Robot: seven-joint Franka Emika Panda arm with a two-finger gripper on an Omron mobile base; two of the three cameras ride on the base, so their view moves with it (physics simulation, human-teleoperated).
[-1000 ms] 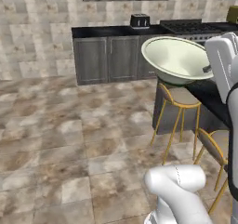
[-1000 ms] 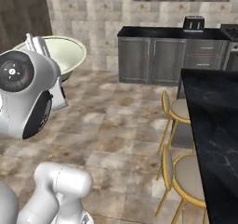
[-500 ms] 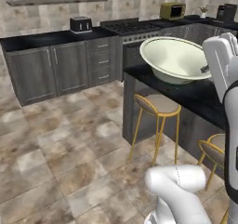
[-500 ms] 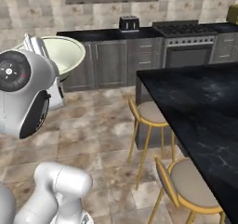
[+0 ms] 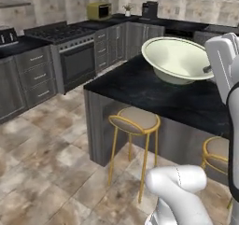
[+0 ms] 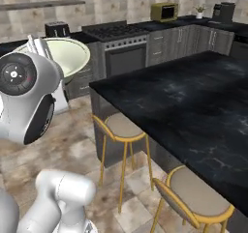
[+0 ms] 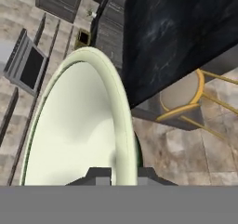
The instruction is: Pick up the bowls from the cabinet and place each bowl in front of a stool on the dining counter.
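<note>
My gripper (image 7: 122,174) is shut on the rim of the glossy cream bowl (image 7: 74,125), one dark fingertip on each side of the rim. The arm holds this bowl (image 5: 179,58) up in the air, tilted, in front of the dining counter (image 5: 154,91) with its black veined top. From the right base view the bowl (image 6: 65,55) hangs left of the counter (image 6: 193,101), above the floor. A tan-seated stool (image 5: 134,120) with gold legs stands at the counter's near corner, and a second stool (image 5: 218,153) stands further right. The near stool (image 7: 180,93) shows below the hand.
A black wall countertop over grey base cabinets runs along the back, with an oven (image 5: 77,56), a yellow microwave (image 5: 99,10), a toaster (image 6: 56,29) and a coffee machine (image 5: 149,8). Open tiled floor (image 5: 42,163) lies left of the island.
The whole picture has swung as the base moved: the island and stools now sit closer and more central. The bowl stays in the gripper's hold.
</note>
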